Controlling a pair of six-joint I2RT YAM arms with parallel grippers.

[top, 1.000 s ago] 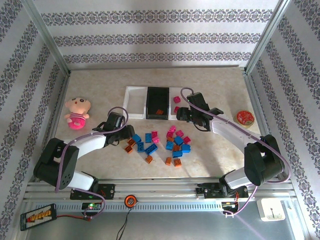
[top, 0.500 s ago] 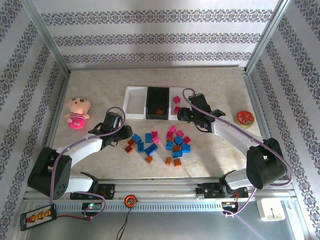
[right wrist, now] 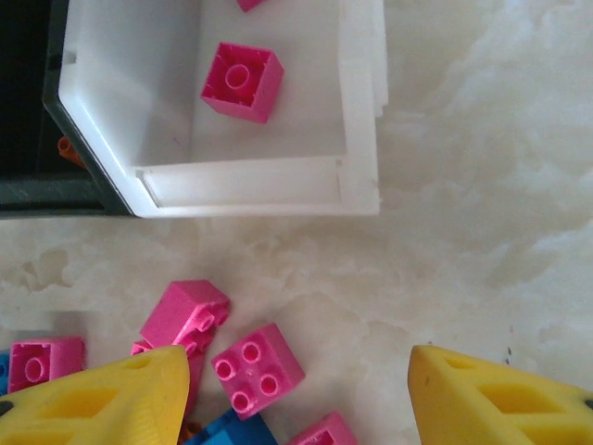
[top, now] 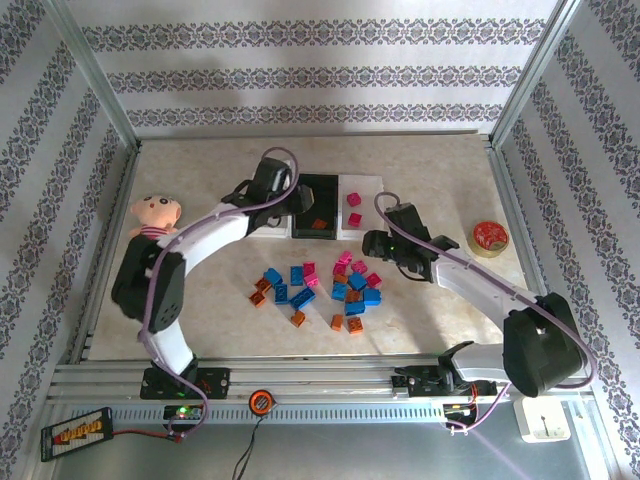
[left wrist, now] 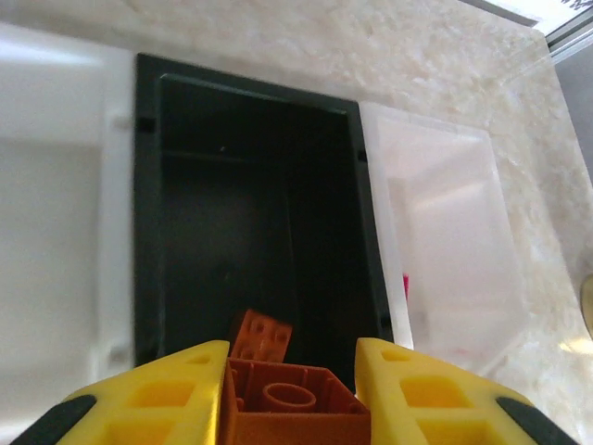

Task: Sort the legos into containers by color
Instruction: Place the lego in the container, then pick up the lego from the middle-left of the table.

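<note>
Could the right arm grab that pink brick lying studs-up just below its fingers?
Probably yes. The right arm's fingers stand open above the pink brick, which lies studs-up on the table with nothing over it. Other bricks crowd close beside it, so a clean pinch may be tight.

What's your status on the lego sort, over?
Left jaws shut on orange brick, at black tray. Right jaws open above loose pink brick. Nothing in the way.
</note>
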